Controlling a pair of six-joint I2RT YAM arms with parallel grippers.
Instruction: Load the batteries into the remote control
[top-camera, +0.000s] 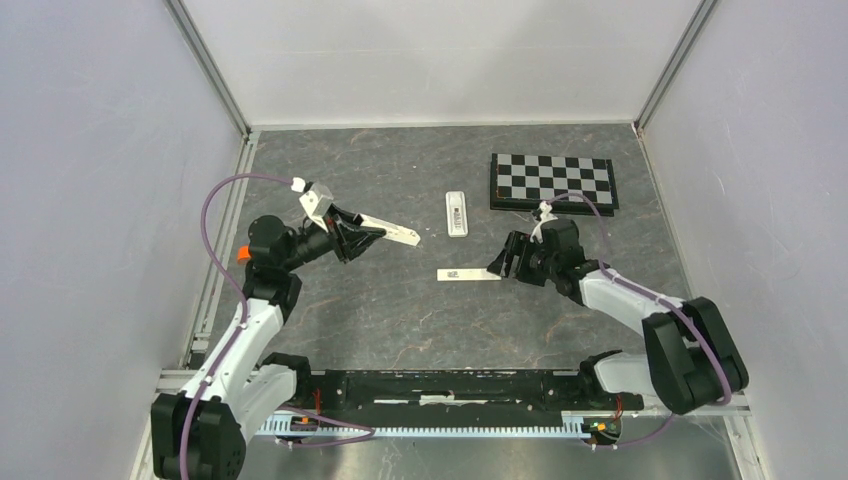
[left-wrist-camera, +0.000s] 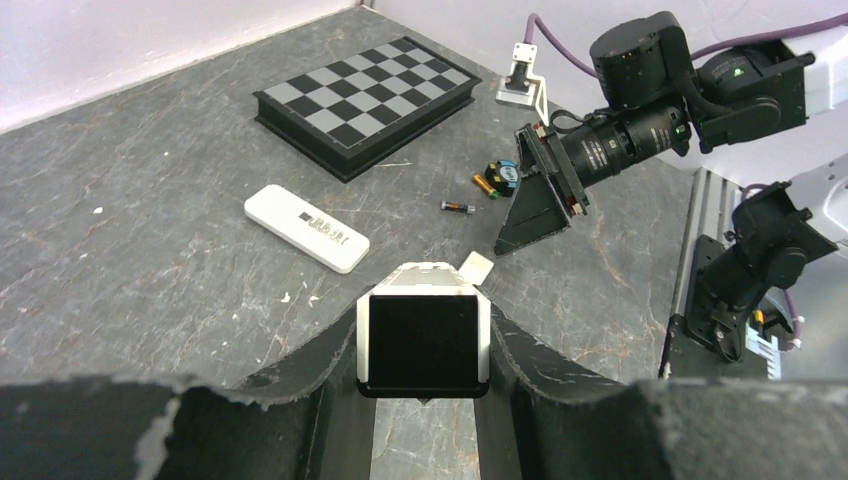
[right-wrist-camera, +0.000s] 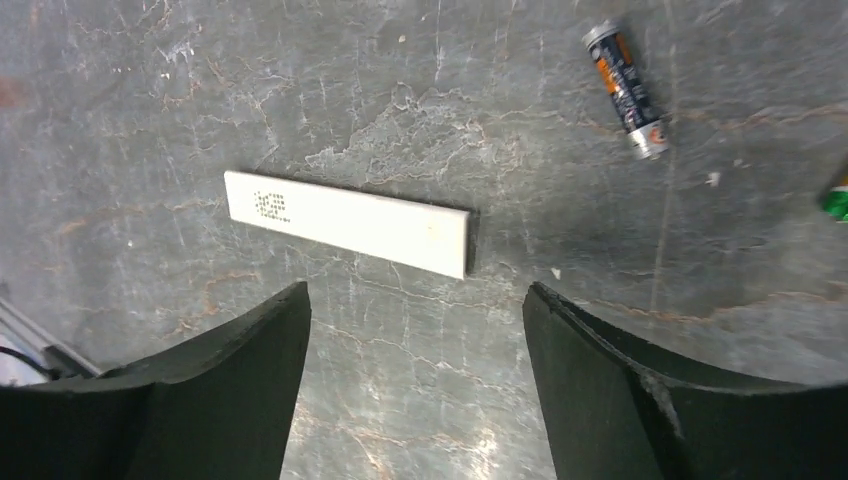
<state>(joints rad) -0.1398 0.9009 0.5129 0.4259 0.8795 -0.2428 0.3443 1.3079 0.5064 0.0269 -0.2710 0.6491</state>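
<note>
The left pincer (top-camera: 362, 233) was clamped on a white bar (top-camera: 395, 234), held above the counter (top-camera: 400, 330). The bar's dark near end was possibly a hollow, but the wrist view was too foreshortened to tell. The right pincer (right-wrist-camera: 415, 295) stood wide open and empty just over a flat white strip (right-wrist-camera: 345, 222). The remote control (top-camera: 456, 213) lay screen-up on the counter between the arms, near the chessboard (top-camera: 553, 180). One battery (right-wrist-camera: 627, 92) lay loose near the strip.

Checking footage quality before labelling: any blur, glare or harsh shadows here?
Top view: even light, soft shadows, no glare. Left wrist: chessboard sharp, left gripper close and blurred. Right wrist: battery and white strip crisp, right gripper dark, slightly soft.
</note>
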